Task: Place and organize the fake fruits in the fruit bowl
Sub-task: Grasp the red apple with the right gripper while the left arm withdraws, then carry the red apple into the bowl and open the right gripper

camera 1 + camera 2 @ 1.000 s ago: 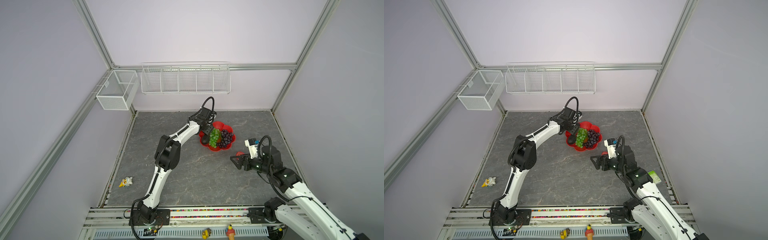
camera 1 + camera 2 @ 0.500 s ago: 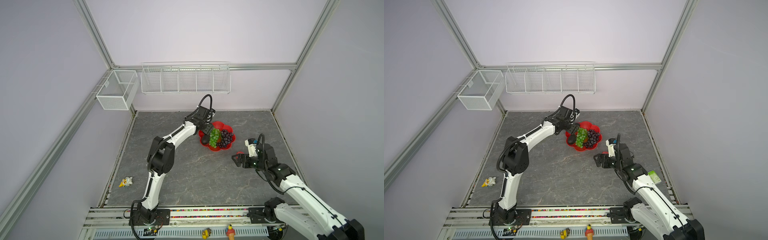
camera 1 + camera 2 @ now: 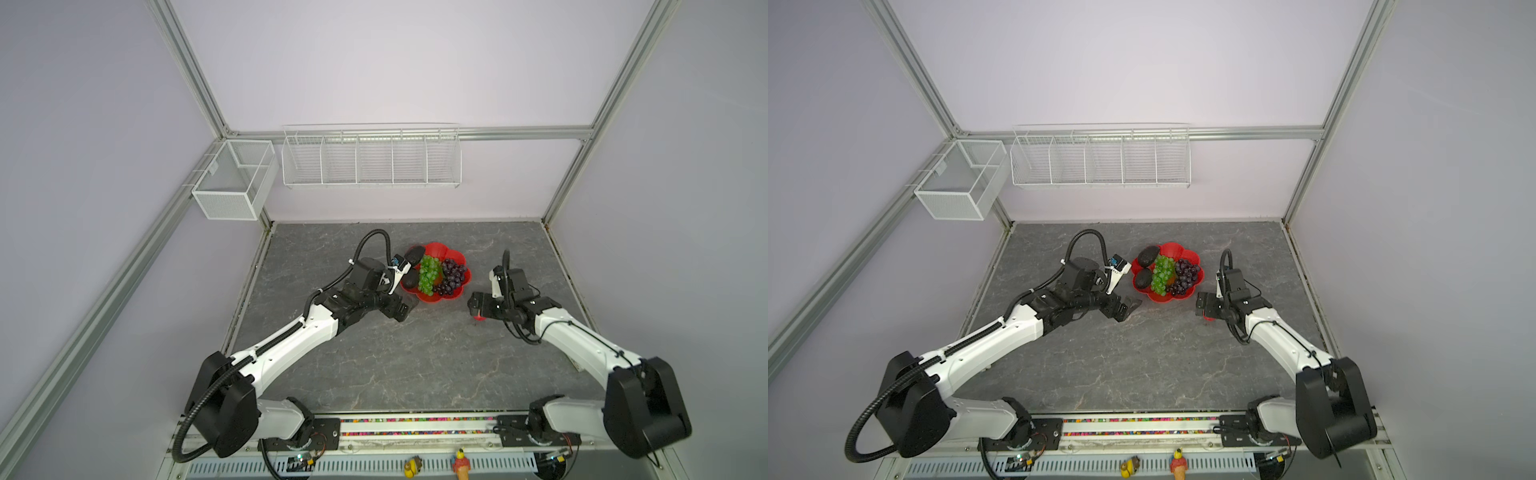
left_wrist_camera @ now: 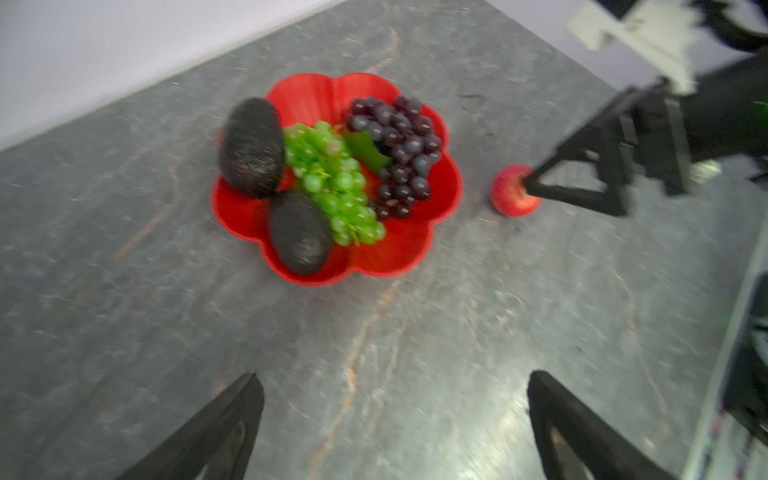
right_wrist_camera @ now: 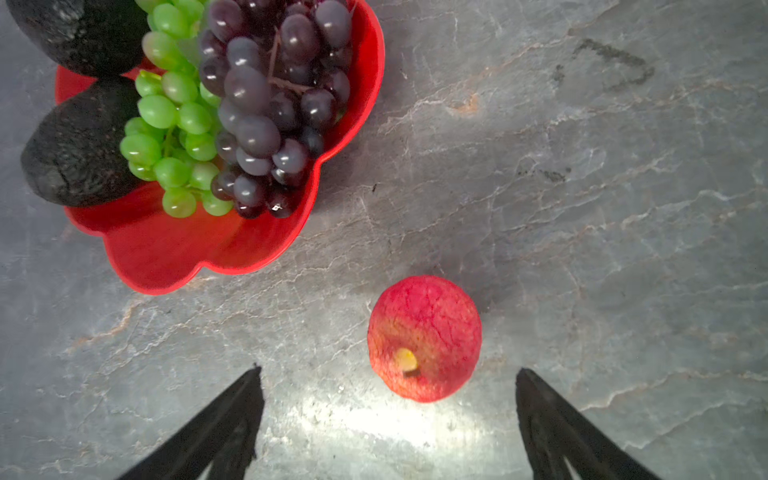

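The right tool (image 5: 389, 369) stands spread wide over the counter (image 5: 582, 208). The red apple (image 3: 480, 318) lies loose between its tips, right of centre in a top view. The left tool (image 4: 393, 373) gapes empty. Farther back, mid-frame, the fruit bowl (image 3: 1177, 248) holds avocados (image 3: 1148, 255), the green grape bunch (image 3: 1163, 274) and the purple grape bunch (image 3: 1185, 276).

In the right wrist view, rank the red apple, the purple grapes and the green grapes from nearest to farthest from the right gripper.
1. Red apple, on the table, just ahead of the open right gripper.
2. Purple grapes, on the bowl's side facing the gripper.
3. Green grapes, mid-bowl, behind the purple bunch.
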Available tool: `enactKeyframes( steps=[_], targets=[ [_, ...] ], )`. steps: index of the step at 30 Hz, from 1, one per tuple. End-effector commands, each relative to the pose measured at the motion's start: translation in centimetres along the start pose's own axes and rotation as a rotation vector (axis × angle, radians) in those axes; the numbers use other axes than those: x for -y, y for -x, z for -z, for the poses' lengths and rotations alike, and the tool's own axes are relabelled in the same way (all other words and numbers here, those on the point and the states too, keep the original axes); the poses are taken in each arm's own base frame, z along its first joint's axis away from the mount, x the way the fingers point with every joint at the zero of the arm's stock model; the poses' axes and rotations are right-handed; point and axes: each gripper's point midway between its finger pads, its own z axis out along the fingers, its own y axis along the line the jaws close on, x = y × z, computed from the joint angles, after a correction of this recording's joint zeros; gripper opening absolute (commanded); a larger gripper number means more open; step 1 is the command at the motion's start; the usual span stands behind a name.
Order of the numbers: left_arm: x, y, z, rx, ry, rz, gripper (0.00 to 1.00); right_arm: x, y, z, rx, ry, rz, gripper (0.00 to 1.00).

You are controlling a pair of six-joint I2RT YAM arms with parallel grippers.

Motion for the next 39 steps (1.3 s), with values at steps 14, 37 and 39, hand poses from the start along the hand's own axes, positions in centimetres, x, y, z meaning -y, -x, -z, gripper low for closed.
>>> enactKeyframes(
  steps=[14, 37, 39],
  targets=[
    [5.9, -1.8, 3.2, 0.091, -0.276, 0.023, 0.99, 1.7, -1.0, -3.3, -0.098, -0.148, 0.042, 0.75],
    [3.5, -0.8, 4.1, 0.096, -0.111, -0.01, 0.99, -2.7, 2.5, 0.0, -0.005, -0.009, 0.11, 0.49],
    [2.2, -0.5, 4.5, 0.115, -0.031, -0.018, 0.99, -4.1, 4.0, 1.4, 0.04, 0.043, 0.122, 0.5]
  ],
)
